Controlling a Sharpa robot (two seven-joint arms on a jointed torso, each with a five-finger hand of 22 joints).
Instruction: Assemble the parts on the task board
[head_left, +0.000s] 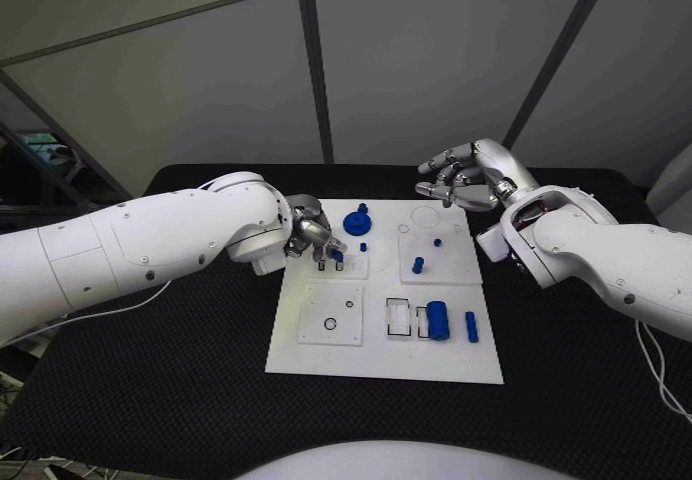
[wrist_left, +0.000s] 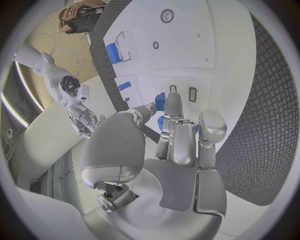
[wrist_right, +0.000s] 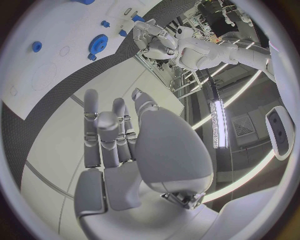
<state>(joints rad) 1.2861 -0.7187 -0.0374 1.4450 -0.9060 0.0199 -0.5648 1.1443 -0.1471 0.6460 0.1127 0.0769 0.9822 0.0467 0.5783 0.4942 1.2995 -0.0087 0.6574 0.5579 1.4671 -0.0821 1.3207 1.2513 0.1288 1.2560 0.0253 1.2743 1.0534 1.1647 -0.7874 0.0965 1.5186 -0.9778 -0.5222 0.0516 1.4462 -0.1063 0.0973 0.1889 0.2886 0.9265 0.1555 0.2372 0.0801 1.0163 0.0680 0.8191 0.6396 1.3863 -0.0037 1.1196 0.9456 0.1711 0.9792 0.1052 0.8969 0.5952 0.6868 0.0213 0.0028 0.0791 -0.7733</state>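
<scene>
The white task board (head_left: 382, 345) lies mid-table. My left hand (head_left: 312, 240) hovers low over its near-left upper plate, and thumb and fingers pinch a small blue peg (wrist_left: 160, 102) just above the board (wrist_left: 212, 45). A blue gear (head_left: 359, 217) stands right beside that hand, also seen as the gear (wrist_right: 98, 42). Loose blue pegs (head_left: 418, 265) stand on the upper right plate. A thick blue cylinder (head_left: 438, 320) and a thin blue pin (head_left: 472, 326) lie at the lower right. My right hand (head_left: 462, 178) is raised beyond the board's far edge, fingers loosely bent, holding nothing.
Black circles are drawn around holes in the lower left plate. The black table (head_left: 173, 390) extends around the board. A cable (head_left: 101, 310) trails under my left arm.
</scene>
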